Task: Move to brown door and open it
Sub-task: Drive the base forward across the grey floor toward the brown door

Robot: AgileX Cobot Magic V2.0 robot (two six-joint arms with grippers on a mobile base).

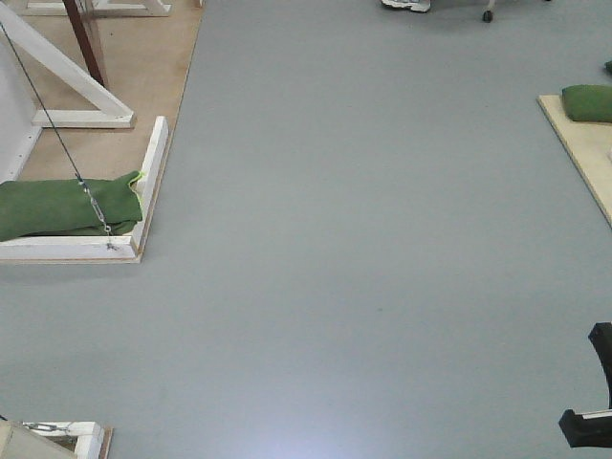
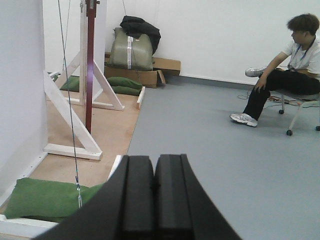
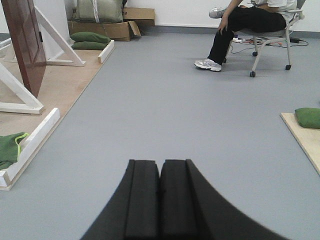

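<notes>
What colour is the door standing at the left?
The door is a glossy reddish-brown; it shows best in the right wrist view.

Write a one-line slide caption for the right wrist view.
Shut right gripper in the foreground, grey floor ahead; the brown door at far left, a seated person beyond.

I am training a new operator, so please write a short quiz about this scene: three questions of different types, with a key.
1. True or false: the left end effector is shut.
2. Multiple choice: in the right wrist view, the brown door stands at A) the upper left, B) the centre, C) the lower right.
3. Fill in: the person sits on a ____.
Key: 1 true; 2 A; 3 chair.
</notes>
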